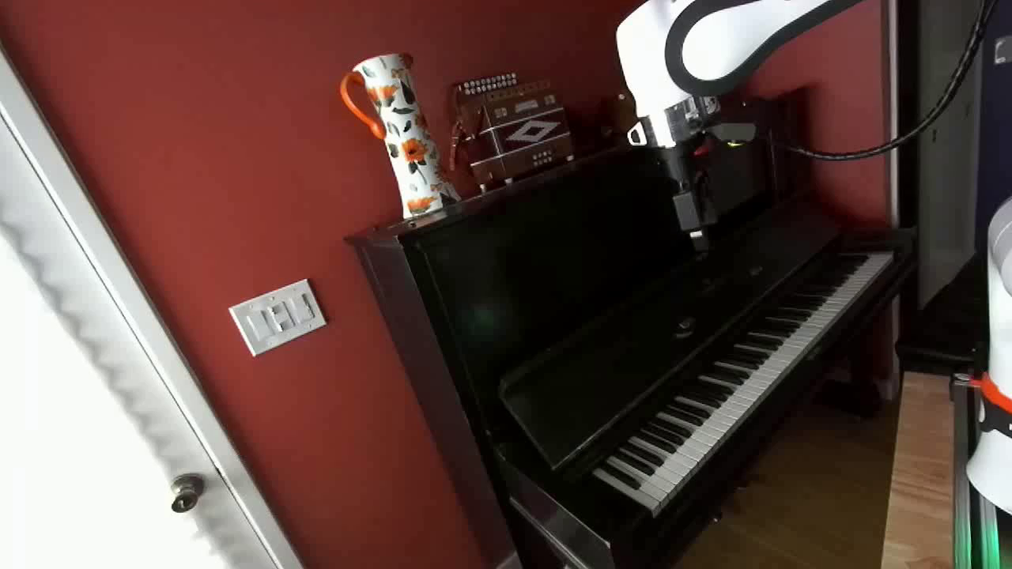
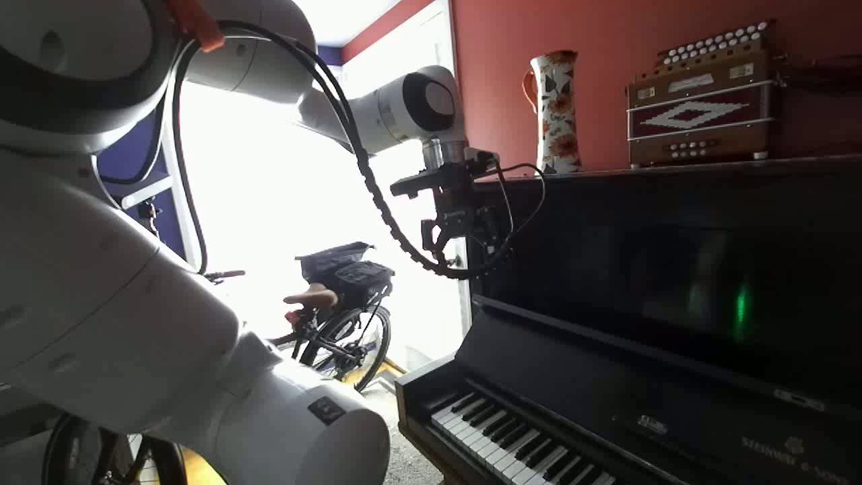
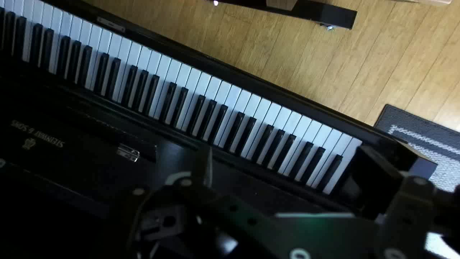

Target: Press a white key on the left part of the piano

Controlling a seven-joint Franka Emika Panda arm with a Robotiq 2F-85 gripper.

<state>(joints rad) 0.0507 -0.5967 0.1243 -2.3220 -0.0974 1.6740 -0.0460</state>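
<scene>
The piano is a large black upright; its body shows in both exterior views (image 1: 545,269) (image 2: 646,249). Its white keys form a long row in an exterior view (image 1: 711,427), and the end near the door shows in an exterior view (image 2: 485,448). In the wrist view the key row (image 3: 222,97) runs diagonally and ends at a black key block (image 3: 373,172). My gripper is in the air in front of the piano's upper panel, above the keys, in both exterior views (image 1: 696,225) (image 2: 463,239). In the wrist view its fingers (image 3: 293,165) are wide apart with nothing between them. It touches no key.
A floral pitcher (image 1: 407,134) and an accordion (image 1: 522,130) stand on the piano top. A bicycle (image 2: 343,316) stands by the bright door. A cable (image 2: 384,215) loops from the arm to the wrist. The piano's fallboard (image 2: 572,364) slopes behind the keys.
</scene>
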